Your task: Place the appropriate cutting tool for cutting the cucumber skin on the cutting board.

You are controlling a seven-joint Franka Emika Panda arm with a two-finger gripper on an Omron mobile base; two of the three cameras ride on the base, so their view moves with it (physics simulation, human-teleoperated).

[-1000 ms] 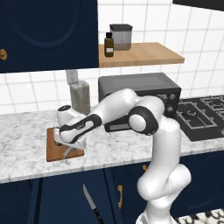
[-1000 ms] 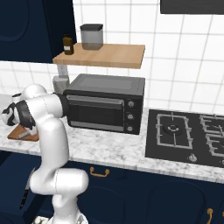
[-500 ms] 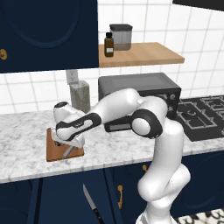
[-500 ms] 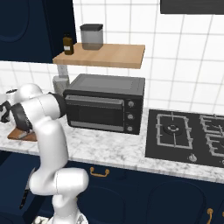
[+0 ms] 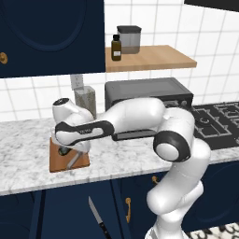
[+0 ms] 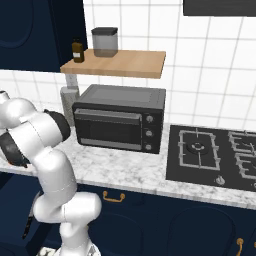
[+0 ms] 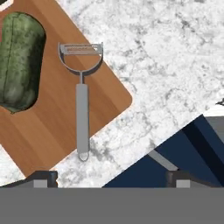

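Claw [image 7: 111, 177] hangs over the desk [image 7: 175, 65], fingers spread apart, nothing between them. Ahead of it, toward the left fingertip, the peeler [image 7: 81, 94] lies flat on the cutting board [image 7: 48, 127], forked head pointing away, handle end poking just past the board's near edge. Cucumber [image 7: 19, 61] lies on the board further left, just beside the peeler, apparently not touching. In the left base view a knife [image 5: 97, 218] sits low by the cabinets, well below the claw.
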